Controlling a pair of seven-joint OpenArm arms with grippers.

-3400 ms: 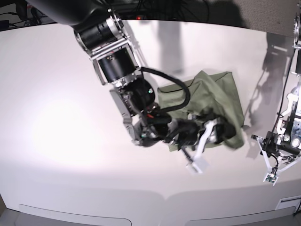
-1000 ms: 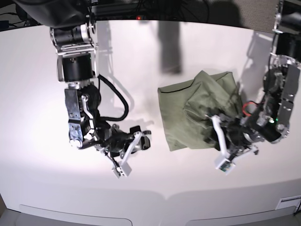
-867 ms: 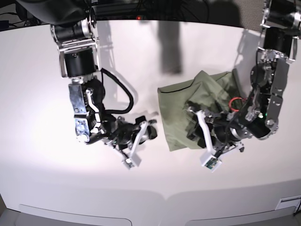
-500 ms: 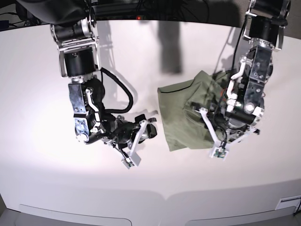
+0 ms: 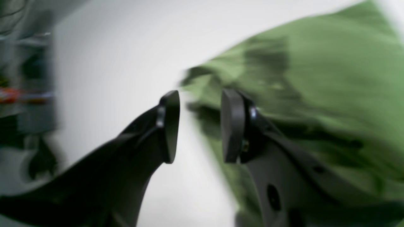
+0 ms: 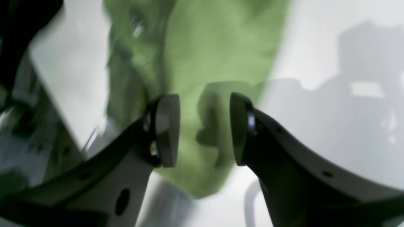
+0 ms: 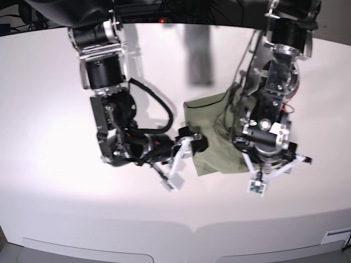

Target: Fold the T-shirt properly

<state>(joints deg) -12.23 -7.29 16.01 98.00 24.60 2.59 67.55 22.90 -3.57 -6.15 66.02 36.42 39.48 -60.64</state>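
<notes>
The table [image 7: 66, 109] was white, glossy and broad, with bare surface to the left and along the near edge. A bright glare patch lay on its left half, and arm shadows fell across the far middle. Beyond the far edge the room was dark, with cables and equipment only dimly visible.

The T-shirt [image 7: 211, 131] lay bunched right of centre on the table, partly folded on itself and wrinkled. Its left edge and near left corner were exposed, with open table beside them. Its right part was hidden under the left arm.

The left arm [image 7: 274, 82] descended from the far right and stood over the right portion of the shirt. The right arm [image 7: 107, 104] reached from the far left, bending toward the shirt's left edge.

The left gripper [image 5: 200, 126] stood part open over the shirt's edge, with nothing between its pads; white table showed in the gap. That view was blurred.

The right gripper [image 6: 205, 129] was likewise part open and empty, well above the shirt's left edge. Its shadow fell on the cloth. No finger touched the fabric.
</notes>
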